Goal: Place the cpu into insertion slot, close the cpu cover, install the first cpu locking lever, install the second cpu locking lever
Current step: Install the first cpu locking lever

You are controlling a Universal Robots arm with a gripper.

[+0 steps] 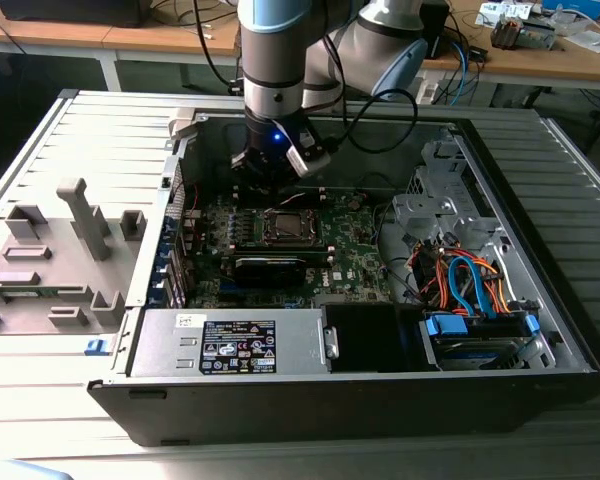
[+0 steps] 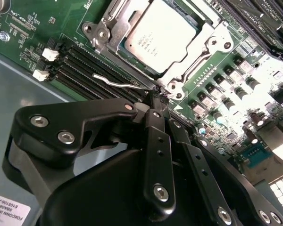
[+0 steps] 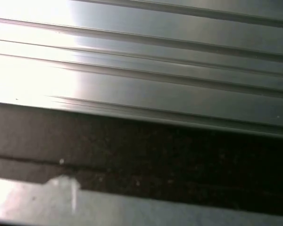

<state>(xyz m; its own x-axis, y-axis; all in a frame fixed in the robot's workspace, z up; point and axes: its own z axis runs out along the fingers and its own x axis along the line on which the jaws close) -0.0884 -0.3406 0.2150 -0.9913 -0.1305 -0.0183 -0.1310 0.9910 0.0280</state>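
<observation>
Hand (image 2: pixel 159 95) pinching locking lever (image 2: pixel 114 83); second wrist view shows cpu (image 2: pixel 160 35) under cpu cover (image 2: pixel 198 52).

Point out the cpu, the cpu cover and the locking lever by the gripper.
cpu (image 2: pixel 160 35), second wrist view, centre of its metal top.
cpu cover (image 2: pixel 205 49), second wrist view, frame edge beside the chip.
locking lever (image 2: pixel 118 84), second wrist view, thin wire arm.

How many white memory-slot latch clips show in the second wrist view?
2: one white clip and a second right beside it, at the ends of the long black memory slots beside the cpu cover. The gripper may hide others.
</observation>
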